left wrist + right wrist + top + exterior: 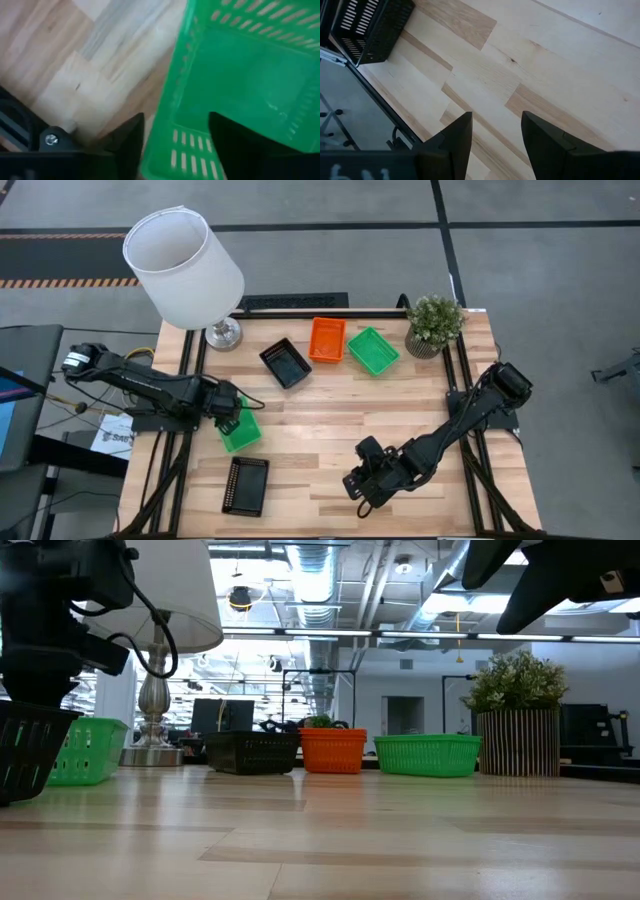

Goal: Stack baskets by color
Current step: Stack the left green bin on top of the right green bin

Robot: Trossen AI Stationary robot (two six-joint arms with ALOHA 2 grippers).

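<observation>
Setting: wooden table point(330, 430) is filling the middle of the high view, with grey floor showing around it.
Back row: black basket point(286, 364), orange basket point(327, 340) and green basket point(374, 350) are sitting side by side in the upper middle of the high view, each apart from the next.
Left-side basket: second green basket point(241, 431) is lying at the left of the table, lower than the back row.
Front basket: second black basket point(246, 485) is resting at the lower left of the table, near its front edge.
Left gripper: left gripper point(175, 145) is straddling one wall of the second green basket, one finger outside it and one inside; whether the fingers are already pressing the wall cannot be told.
Right gripper: right gripper point(496, 140) is hanging over bare wood at the lower middle of the high view, fingers spread and holding nothing.
Lamp: white lampshade point(183, 268) is standing at the upper left, above its silver base.
Plant: small potted plant point(434, 325) is sitting at the upper right corner of the table.
</observation>
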